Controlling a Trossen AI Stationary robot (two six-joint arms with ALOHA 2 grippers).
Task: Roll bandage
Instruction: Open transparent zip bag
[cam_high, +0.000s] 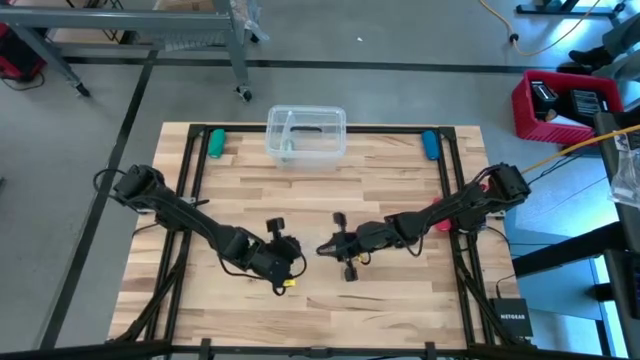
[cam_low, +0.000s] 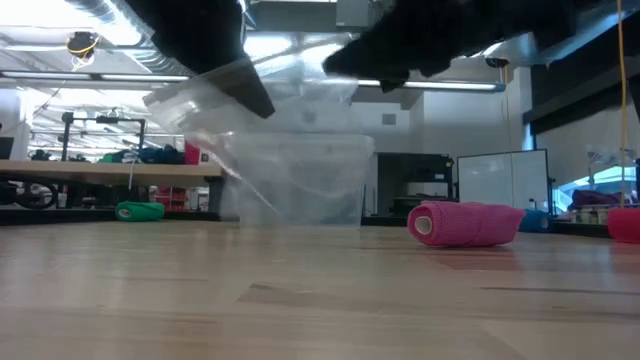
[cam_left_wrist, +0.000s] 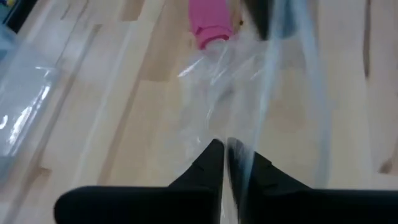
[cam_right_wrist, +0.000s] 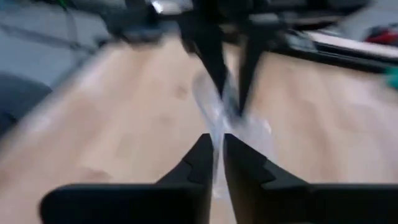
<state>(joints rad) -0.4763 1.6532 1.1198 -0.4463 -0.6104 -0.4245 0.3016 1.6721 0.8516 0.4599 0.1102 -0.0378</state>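
A: Industrial workshop or robotics lab: grey concrete floor (cam_high: 400, 40), bare ceiling ducts (cam_low: 100, 15), long workbenches (cam_low: 110, 170).

B: Agreed. Red plastic parts crate (cam_high: 562, 104), butcher-block wooden table (cam_high: 320, 300) on black frame.

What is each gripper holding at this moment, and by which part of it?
Both hold the clear plastic wrapper: the left gripper and the right gripper each pinch an edge of the film between their fingers. The pink bandage roll lies unheld on the table.

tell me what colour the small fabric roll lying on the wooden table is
Pink bandage roll; clearest in the low view.
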